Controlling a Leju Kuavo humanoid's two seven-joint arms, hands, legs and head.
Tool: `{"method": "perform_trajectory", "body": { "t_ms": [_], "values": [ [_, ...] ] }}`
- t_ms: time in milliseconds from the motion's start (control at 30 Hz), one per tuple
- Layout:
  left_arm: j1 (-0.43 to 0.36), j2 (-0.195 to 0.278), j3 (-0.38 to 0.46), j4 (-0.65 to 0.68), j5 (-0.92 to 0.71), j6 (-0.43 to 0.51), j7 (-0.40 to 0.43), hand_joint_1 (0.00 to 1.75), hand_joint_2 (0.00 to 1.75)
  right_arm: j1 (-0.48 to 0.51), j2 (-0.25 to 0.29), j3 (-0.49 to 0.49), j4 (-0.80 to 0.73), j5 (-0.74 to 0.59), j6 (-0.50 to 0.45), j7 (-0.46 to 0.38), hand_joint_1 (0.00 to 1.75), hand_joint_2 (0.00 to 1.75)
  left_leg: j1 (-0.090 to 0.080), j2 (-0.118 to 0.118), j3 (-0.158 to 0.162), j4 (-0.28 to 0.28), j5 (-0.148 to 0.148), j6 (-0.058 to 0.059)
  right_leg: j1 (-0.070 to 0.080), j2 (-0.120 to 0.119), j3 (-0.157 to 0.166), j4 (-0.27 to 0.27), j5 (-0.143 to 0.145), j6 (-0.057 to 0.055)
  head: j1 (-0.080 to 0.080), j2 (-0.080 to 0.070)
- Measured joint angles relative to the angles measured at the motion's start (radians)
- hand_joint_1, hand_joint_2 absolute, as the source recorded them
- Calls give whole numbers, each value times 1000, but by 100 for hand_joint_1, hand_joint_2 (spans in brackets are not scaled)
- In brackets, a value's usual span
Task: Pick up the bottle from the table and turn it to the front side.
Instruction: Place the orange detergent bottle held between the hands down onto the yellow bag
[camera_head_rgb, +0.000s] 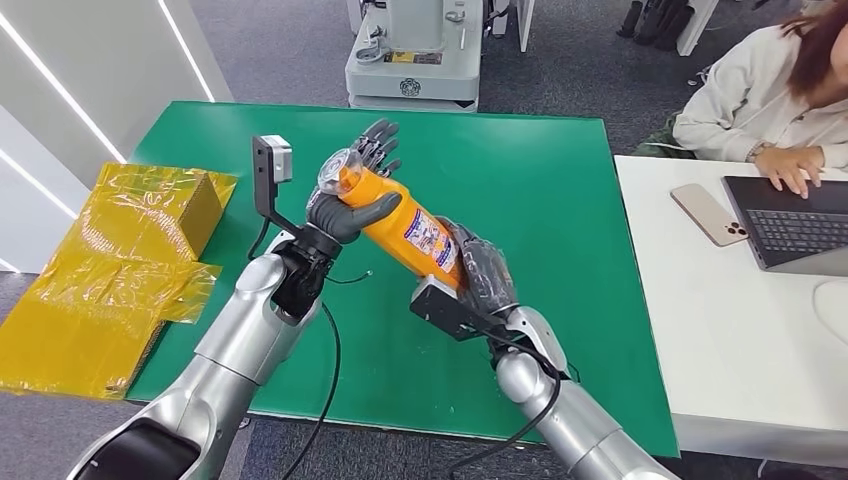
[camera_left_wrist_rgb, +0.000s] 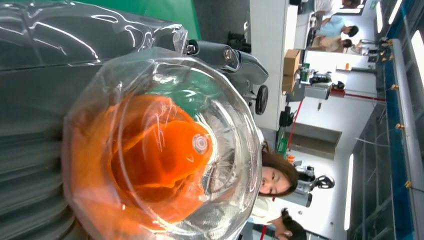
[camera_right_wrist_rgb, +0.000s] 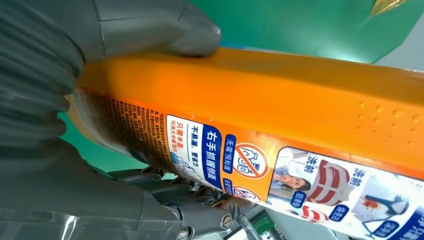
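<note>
Both hands — left hand (camera_head_rgb: 352, 200) near the cap, right hand (camera_head_rgb: 482, 268) at the base — hold the orange bottle (camera_head_rgb: 400, 222).

Orange bottle (camera_head_rgb: 400, 222) with clear cap, perhaps blue-and-white label, green table (camera_head_rgb: 560, 200).

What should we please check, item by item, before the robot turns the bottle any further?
1. Bottle lifted off the green table: ok.
2. Left hand grips the cap end: ok.
3. Right hand holds the base end: ok.
4. Clear cap seated on the nozzle: ok.
5. Front side facing the head camera: cannot tell; a printed label shows.
6. Person away from the arms: ok.
</note>
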Motion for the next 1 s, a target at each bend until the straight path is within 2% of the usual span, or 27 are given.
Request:
{"method": "perform_trajectory", "body": {
  "t_ms": [300,600,633,700,733,767,833,933,1000],
  "values": [
    [10,3,0,35,7,-41,-20,175,175,-2,2,7,54,-10,-55,-16,175,175,0,0,0,0,0,0,0,0,0,0,0,0,0,0],
    [38,2,-2,29,-36,-4,-61,175,175,2,2,7,78,-90,-40,-48,174,175,0,0,0,0,0,0,0,0,0,0,0,0,0,0],
    [40,1,-2,27,-38,-2,-61,175,175,2,2,7,79,-99,-39,-50,162,175,0,0,0,0,0,0,0,0,0,0,0,0,0,0],
    [43,0,-2,20,-46,3,-61,175,175,1,3,6,82,-128,-31,-59,96,175,0,0,0,0,0,0,0,0,0,0,0,0,0,0],
    [44,-1,-2,17,-50,5,-61,175,175,1,3,5,84,-145,-25,-64,52,175,0,0,0,0,0,0,0,0,0,0,0,0,0,0],
    [45,-2,-2,14,-54,7,-61,175,175,1,3,4,85,-164,-18,-69,20,175,0,0,0,0,0,0,0,0,0,0,0,0,0,0],
    [47,-3,-2,10,-63,11,-61,175,175,1,3,1,86,-196,-4,-78,0,175,0,0,0,0,0,0,0,0,0,0,0,0,0,0],
    [48,3,-2,8,-98,38,-67,175,175,-3,3,-8,85,-250,19,-90,0,175,0,0,0,0,0,0,0,0,0,0,0,0,0,0],
    [51,11,-2,8,-193,112,-95,175,175,-5,1,-18,80,-293,35,-94,0,175,0,0,0,0,0,0,0,0,0,0,0,0,0,0]
  ]
}}
